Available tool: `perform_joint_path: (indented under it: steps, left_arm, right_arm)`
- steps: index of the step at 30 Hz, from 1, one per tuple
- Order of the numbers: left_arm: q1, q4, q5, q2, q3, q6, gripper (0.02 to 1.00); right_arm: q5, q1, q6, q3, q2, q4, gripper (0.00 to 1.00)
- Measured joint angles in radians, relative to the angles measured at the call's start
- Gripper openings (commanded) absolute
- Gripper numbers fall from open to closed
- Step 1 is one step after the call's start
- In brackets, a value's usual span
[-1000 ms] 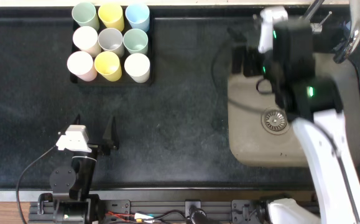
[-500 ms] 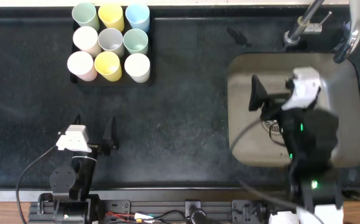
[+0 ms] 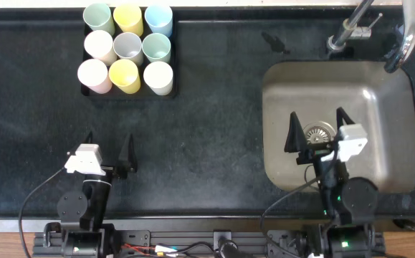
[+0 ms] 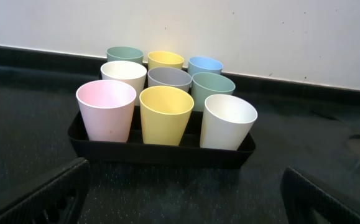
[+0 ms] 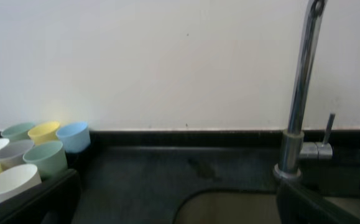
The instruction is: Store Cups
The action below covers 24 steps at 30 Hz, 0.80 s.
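Pulled back from the far side of the sink (image 3: 383, 82), where a second ago it stood near the faucet (image 3: 345, 32), the right gripper (image 3: 315, 120) now sits folded close to its base, low over the basin, while the left gripper (image 3: 110, 137) has not shifted at all. Both pincers are spread wide and carry nothing. All nine cups (image 3: 127, 47) stand upright in three rows of three inside the black tray (image 4: 161, 153) at the far left of the dark countertop (image 3: 214, 129), well apart from either arm. The left wrist view looks straight at them, the pink, yellow and white ones nearest. Judging by the full tray and no loose cup on the counter or in the basin, the storing looks done and the step in hand is parking the arms. To finish it well, the right arm should settle without clipping the sink's rim, both pairs of fingers should stay apart and empty, and neither arm should go near the tray again, since a nudge could tip the light cups.
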Motion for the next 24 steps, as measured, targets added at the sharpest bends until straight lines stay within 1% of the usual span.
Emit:
perform_joint_path:
  steps: [11, 17, 24]
  left_arm:
    - [0.000, 0.000, 0.000, 0.000, 0.000, 0.000, 1.000]
    - [0.000, 0.000, 0.000, 0.000, 0.000, 0.000, 1.000]
    - [0.000, 0.000, 0.000, 0.000, 0.000, 0.000, 1.000]
  right_arm:
    - [0.000, 0.000, 0.007, -0.200, -0.261, 0.091, 0.996]
    - [0.000, 0.003, 0.007, -0.274, -0.294, 0.151, 0.996]
    - [0.035, 0.007, 0.007, -0.279, -0.293, 0.074, 0.996]
